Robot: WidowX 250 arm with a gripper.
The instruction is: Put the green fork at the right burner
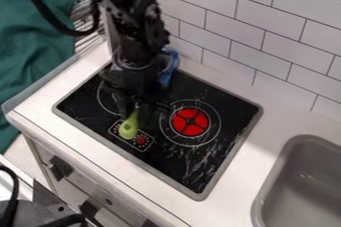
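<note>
Nearest, at the lower left, the pale cabinet front carries dark knobs beneath the edge of the white counter. The grey sink is set into the counter at the lower right. Left of it lies the black stovetop with a grey rim, pale scuffs marking its near right part.

The green fork is over the printed control panel, left of the red-centred right burner and apart from it. A smooth, rounded end shows toward the near side; the narrower part runs up to the end effector. Whether the end effector grasps the fork or is released cannot be told, dark parts merging there.

The black arm comes in from the top, partly covering the left burner. Beyond, a blue item sits behind the arm, near the white tiled wall. Green cloth hangs at the upper left.
</note>
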